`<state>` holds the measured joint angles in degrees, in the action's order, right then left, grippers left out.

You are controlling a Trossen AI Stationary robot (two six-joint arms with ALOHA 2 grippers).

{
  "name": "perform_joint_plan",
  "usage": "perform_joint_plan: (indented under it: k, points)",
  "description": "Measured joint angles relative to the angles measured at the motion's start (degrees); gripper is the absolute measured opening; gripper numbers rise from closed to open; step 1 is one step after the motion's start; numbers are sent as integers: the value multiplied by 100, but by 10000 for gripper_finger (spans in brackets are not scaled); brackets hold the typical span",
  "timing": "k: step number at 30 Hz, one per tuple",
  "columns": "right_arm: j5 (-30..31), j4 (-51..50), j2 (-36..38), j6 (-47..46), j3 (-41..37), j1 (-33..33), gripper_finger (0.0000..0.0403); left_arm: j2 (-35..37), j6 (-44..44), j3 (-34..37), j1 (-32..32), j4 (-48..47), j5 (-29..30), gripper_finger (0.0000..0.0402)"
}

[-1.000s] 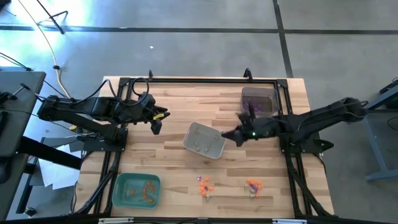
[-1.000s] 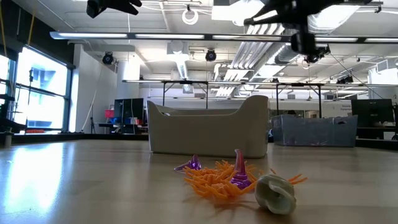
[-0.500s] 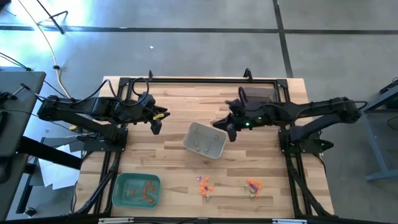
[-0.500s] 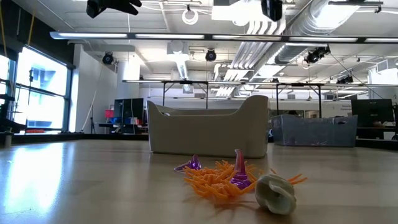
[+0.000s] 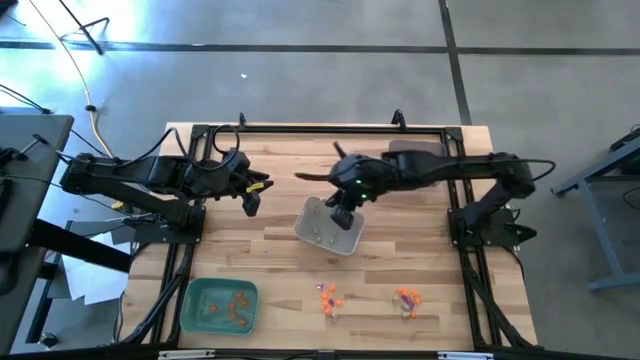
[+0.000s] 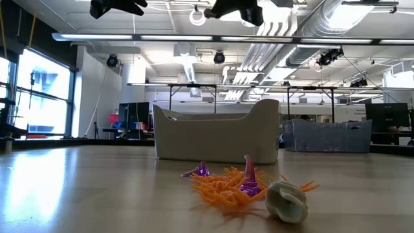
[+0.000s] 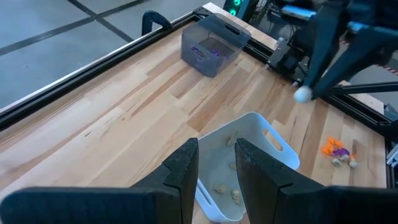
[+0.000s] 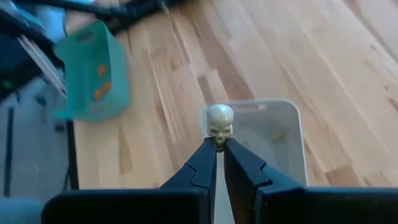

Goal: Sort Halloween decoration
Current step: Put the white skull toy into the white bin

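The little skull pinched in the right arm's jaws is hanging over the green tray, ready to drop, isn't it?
Not quite. The skull is pinched in the right gripper, but it hangs over the whitish tray, not the green tray, which sits off to one side. The right wrist view shows this.

A pale whitish-beige plastic skull trinket (image 8: 220, 124) shows against a pale grey plastic tray (image 5: 329, 225). The rectangular green tray (image 5: 219, 305) holds orange bits. The translucent dark grey bin (image 7: 214, 43) holds purple pieces. Orange, purple and beige trinkets (image 6: 249, 188) lie on the light striped wooden table (image 5: 280, 180).
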<state>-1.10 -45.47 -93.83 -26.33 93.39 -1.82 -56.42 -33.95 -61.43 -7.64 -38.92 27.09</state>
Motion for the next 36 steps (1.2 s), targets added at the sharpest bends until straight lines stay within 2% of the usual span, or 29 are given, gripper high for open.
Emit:
perform_joint_plan:
  k: [6, 9, 17, 36]
  points:
    - [-134, -1133, -616, 327, 811, 133, 20, 0, -69, 0, -2, 0, -96, 94]
    - [-135, -1414, -817, 490, 946, 185, 20, 0, -193, 0, 0, 0, -101, 94]
    - [-132, -1659, -1247, 812, 884, 251, 20, 0, -490, 0, -2, -2, -107, 94]
    - [-251, -1716, -2638, 1141, 874, 249, 20, 0, -542, 0, -2, -17, -282, 94]
